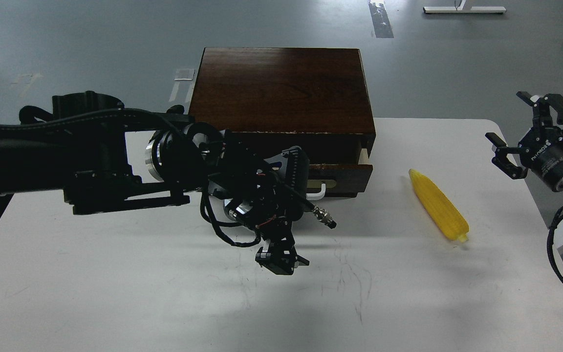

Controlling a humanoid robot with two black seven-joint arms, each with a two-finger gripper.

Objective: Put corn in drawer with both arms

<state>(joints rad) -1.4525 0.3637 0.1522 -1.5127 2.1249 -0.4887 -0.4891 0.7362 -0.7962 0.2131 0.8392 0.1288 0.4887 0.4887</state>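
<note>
Corn waits on the bench, drawer barely open

The corn (pixel 438 205) lies near the bench's right edge, long axis diagonal, nearer the spread, empty right hand (pixel 518 139); the left hand (pixel 281 258), state unclear, hangs before the drawer (pixel 342 178).

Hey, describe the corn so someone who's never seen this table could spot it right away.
Start at the big dark brown wooden cabinet at the back of the white table, its drawer pulled slightly out. Just to the right of that drawer, the corn lies flat on the bare tabletop, slanting toward the front right. It is the only bright yellow thing there, tapered and ribbed with kernel rows.
</note>
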